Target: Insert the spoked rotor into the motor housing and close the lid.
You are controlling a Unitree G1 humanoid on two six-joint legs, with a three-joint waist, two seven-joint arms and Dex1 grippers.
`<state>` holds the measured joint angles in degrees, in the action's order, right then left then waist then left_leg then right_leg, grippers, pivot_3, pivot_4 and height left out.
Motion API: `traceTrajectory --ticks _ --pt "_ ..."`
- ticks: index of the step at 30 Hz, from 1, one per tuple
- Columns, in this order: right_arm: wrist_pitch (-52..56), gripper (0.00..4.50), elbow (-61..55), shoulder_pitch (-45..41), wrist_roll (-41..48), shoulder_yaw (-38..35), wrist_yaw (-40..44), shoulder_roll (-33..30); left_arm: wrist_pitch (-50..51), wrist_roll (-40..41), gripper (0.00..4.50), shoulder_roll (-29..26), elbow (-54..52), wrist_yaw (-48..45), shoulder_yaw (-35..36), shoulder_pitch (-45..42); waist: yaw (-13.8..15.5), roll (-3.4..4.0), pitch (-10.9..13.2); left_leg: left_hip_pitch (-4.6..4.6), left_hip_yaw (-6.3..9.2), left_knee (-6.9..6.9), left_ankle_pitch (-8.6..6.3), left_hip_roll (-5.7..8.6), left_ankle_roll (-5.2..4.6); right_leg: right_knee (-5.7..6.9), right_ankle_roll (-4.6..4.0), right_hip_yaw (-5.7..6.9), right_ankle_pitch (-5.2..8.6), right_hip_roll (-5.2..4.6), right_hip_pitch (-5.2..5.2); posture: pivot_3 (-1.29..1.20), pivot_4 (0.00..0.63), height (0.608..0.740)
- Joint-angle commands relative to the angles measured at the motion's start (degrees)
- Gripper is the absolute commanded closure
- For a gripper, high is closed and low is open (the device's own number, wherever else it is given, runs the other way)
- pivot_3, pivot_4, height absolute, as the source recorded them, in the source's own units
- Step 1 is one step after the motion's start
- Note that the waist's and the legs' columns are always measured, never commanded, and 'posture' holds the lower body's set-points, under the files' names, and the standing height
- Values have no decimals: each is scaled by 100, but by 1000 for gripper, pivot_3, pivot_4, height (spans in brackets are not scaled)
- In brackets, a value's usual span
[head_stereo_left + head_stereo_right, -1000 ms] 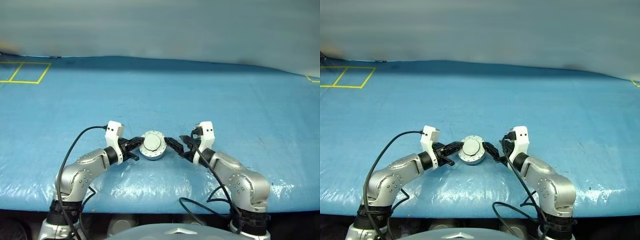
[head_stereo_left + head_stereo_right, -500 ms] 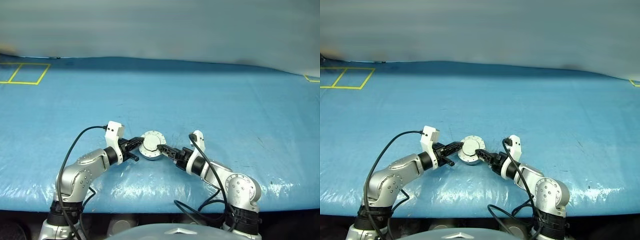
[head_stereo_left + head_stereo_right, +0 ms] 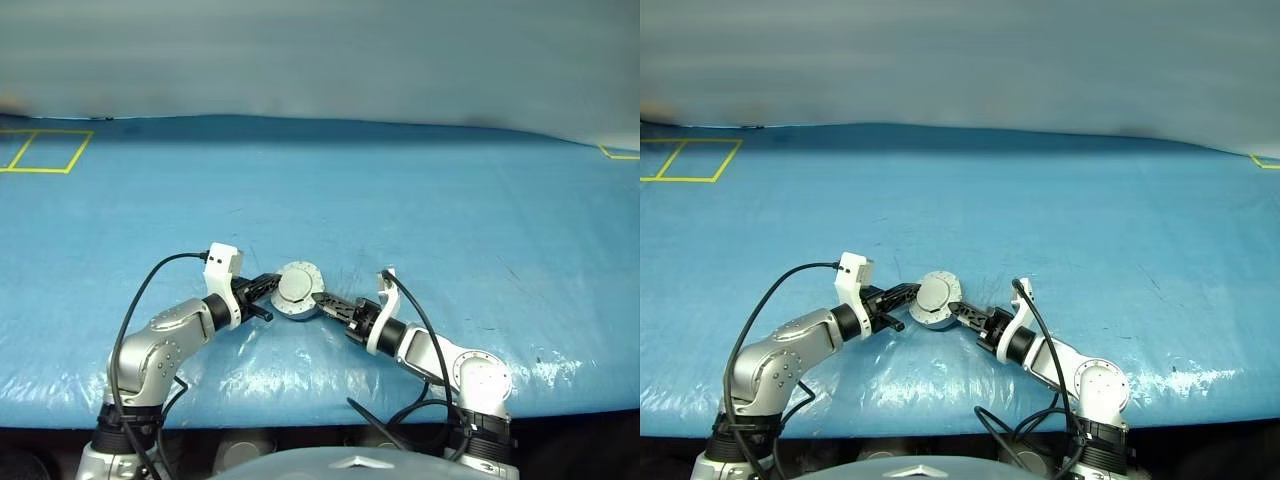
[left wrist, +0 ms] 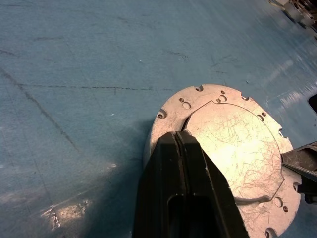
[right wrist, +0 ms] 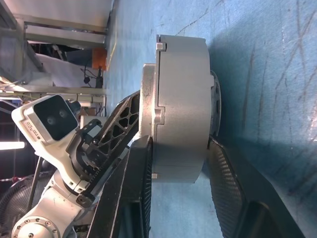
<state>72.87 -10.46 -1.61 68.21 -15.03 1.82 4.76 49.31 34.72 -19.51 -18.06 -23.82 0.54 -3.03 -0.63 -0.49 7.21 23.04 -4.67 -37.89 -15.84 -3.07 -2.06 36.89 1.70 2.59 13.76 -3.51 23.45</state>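
Blue sheeting: covered the bench (image 3: 420,200); the assembly sat near its front edge, about midway between the side edges.
Motor housing (image 5: 181,106): a short silver-grey cup resting on the sheeting.
Lid (image 4: 233,148): plain face with raised centre upward, lying down on the housing and apparently closed.
Left gripper (image 4: 179,148): fingers pressed together with no gap, tips resting on the lid's top near its rim; nothing was clamped between them.
Right gripper (image 5: 178,163): rolled on its side, one finger (image 5: 136,188) on the lid face and the other beneath the base, bracketing housing and lid; it was already gripping.
Step in hand: judged to be the final one, pinching the lid home.
Next move: would call for the right gripper to keep its hold while the left one opens.
Spoked rotor: presumably inside; not verifiable.
Hard to make out: hinge position, and any remaining gap at the lid seam.
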Motion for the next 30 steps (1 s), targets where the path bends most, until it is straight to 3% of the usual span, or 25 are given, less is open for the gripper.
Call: traceTrajectory --ticks 1,8,11,14,25,26,28,30 --pt "12 3207 -10 92 325 402 -211 565 137 -41 4500 57 124 -86 -278 121 -3 0 0 0 0 1 0 0 0 0 0 0 0 0 0 0 150 740" --pt "-208 3210 23 188 673 543 -498 526 -386 -39 4500 407 -45 11 28 228 -16 -1 2 1 -5 0 0 -1 -1 1 2 -6 -1 1 4 0 150 740" --pt "-336 3210 32 215 889 567 -583 531 -136 328 4500 730 61 304 533 173 -16 -5 4 11 -5 -2 1 -1 -1 1 6 -7 -4 1 13 0 150 740" --pt "-528 3213 -2 240 1280 570 -699 563 110 710 3899 971 44 592 1011 198 -28 -5 6 23 -4 -2 2 -3 -3 1 34 -7 -20 4 26 0 150 740" --pt "-1495 3213 -203 -109 2241 685 -877 310 674 3101 220 2004 78 1703 2342 345 -27 -38 36 67 2 -17 -4 3 -13 -8 59 -1 -33 4 52 0 150 740" --pt "-1561 3213 -206 -142 2276 702 -885 274 690 3258 9 2047 79 1787 2354 367 -30 -40 39 67 2 -19 -4 2 -13 -7 59 -1 -33 5 52 0 150 740" --pt "-1664 3213 -201 -186 2327 742 -888 214 674 3555 0 2106 97 1956 2379 394 -27 -44 41 67 2 -23 -4 3 -14 -7 61 -1 -34 5 51 0 150 740" --pt "-1786 3213 -122 -377 2345 740 -865 127 601 4378 0 2392 122 2114 2409 501 -27 -47 44 67 3 -23 -4 3 -14 -6 61 -1 -34 6 50 0 150 740"
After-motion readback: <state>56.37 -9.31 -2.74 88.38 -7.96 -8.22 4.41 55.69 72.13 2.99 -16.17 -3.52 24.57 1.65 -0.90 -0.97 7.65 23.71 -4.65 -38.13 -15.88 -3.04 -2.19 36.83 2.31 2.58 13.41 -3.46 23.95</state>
